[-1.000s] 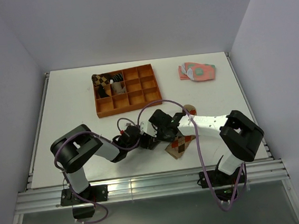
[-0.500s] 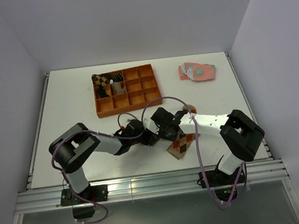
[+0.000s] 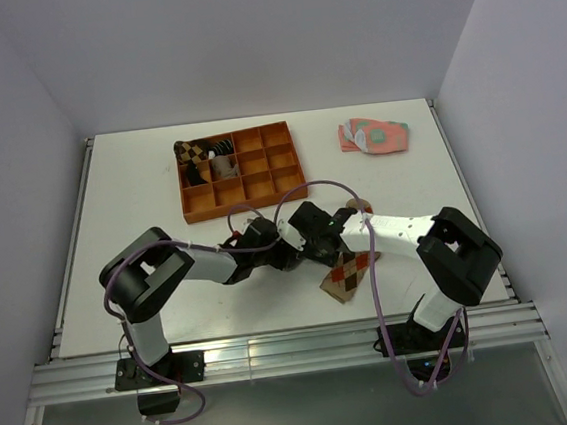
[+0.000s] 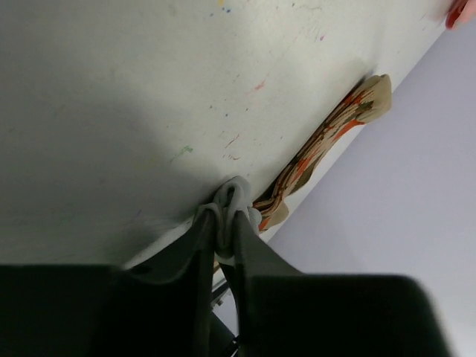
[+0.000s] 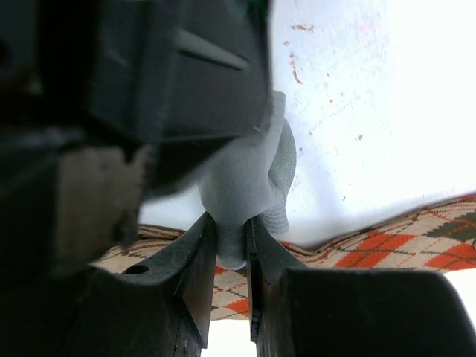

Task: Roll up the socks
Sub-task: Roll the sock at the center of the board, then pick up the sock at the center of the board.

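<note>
Seeing my 2 arms meet mid-surface: my right gripper (image 5: 232, 236) is clamped on a bunched fold of the grey sock (image 5: 256, 175), and my left gripper (image 4: 225, 223) is pinched tight on pale grey fabric too. The argyle sock (image 3: 348, 275) lies flat on the surface (image 3: 133, 217) just beside them, partly under my right arm.

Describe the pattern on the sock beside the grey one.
Argyle sock: tan with orange and brown diamonds; right wrist view.
</note>
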You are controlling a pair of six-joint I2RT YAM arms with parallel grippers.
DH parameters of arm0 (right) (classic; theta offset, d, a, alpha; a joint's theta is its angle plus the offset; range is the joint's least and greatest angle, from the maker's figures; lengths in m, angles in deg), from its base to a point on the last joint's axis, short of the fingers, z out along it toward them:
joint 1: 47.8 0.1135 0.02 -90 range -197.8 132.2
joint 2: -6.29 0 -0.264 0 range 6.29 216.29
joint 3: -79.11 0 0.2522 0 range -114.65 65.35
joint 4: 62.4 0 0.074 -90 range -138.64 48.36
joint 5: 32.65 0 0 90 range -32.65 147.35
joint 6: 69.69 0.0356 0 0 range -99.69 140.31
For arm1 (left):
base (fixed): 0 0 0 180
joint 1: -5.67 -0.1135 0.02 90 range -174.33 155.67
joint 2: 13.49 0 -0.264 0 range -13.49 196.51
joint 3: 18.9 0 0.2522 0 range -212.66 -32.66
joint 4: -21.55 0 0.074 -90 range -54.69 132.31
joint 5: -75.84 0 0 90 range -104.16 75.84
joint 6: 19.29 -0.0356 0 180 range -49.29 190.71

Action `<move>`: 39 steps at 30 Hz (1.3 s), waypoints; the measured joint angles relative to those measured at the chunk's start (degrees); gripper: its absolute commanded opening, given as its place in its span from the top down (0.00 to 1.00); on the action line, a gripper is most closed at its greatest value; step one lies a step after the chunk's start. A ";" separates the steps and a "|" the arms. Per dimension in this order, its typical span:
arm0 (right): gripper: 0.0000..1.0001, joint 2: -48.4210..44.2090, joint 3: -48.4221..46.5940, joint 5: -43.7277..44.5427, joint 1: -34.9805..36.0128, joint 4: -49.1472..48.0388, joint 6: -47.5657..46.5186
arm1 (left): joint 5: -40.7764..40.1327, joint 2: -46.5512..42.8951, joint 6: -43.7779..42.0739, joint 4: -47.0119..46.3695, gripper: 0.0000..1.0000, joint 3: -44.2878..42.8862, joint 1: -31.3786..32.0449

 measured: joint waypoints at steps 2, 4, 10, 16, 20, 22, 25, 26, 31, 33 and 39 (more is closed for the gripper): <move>1.00 0.00 0.00 0.28 -0.15 0.26 0.15 | 0.24 0.42 -0.63 0.15 0.96 -0.42 -0.02; 1.00 0.00 0.00 0.48 -0.15 0.31 0.37 | 0.33 0.59 -1.01 0.17 1.00 -0.55 -0.07; 0.94 0.04 0.00 0.57 -0.15 0.33 0.42 | 0.35 0.55 -1.11 0.24 1.00 -0.55 -0.09; 0.70 0.11 -0.81 -0.81 -0.20 1.46 0.07 | 0.42 -0.59 -2.47 1.84 1.00 -0.52 -0.48; 0.67 1.16 -3.32 -4.59 -0.87 4.26 -0.61 | 0.09 -1.95 -4.52 3.91 1.00 -0.50 -1.44; 0.67 2.14 -4.92 -6.54 -1.33 5.84 -1.22 | -0.35 -2.40 -5.42 4.59 1.00 -0.50 -1.99; 0.67 3.74 -6.93 -8.83 -1.81 7.13 -2.12 | -0.90 -3.04 -6.58 5.31 1.00 -0.26 -2.86; 0.67 4.11 -7.34 -9.33 -1.86 7.23 -2.45 | -1.01 -3.32 -6.95 5.35 1.00 0.04 -3.10; 0.57 6.73 -9.70 -10.97 -1.86 7.39 -3.23 | -0.96 -4.09 -8.63 5.42 1.00 1.14 -4.63; 0.55 7.43 -10.40 -11.06 -1.86 7.39 -3.28 | -0.96 -4.09 -8.87 5.38 1.00 1.16 -4.90; 0.56 8.74 -11.37 -10.95 -1.81 7.45 -3.56 | -0.48 -4.11 -9.60 4.61 1.00 1.95 -5.42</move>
